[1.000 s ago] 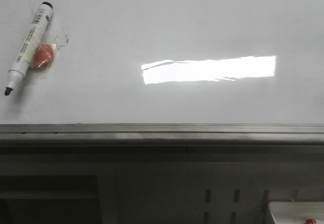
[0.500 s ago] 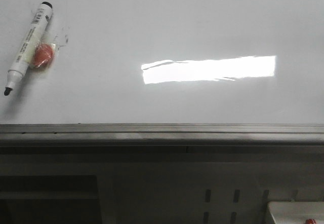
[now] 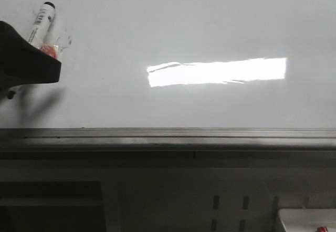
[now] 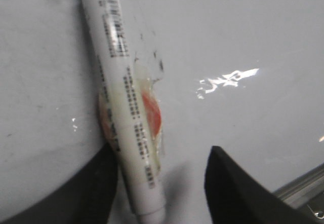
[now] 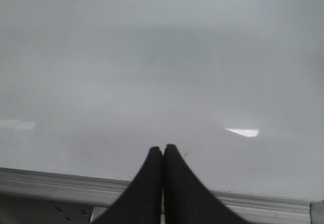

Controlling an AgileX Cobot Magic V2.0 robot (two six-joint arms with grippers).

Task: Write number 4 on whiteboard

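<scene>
The whiteboard fills the upper front view, with a bright glare and a grey bottom rail. No number 4 shows on it. A white marker with a black cap end lies at the upper left on an orange-red disc. My left gripper covers the marker's lower half. In the left wrist view it is open; the marker lies between the fingers, against one of them, over the disc. My right gripper is shut and empty over the board near its rail.
Below the rail is a grey metal frame with slots. A white box with a small red bit sits at the bottom right corner. Faint dark smudges mark the board beside the marker.
My left gripper has come in from the left edge and now covers the marker's lower half and most of the orange-red disc. The marker has not moved.
</scene>
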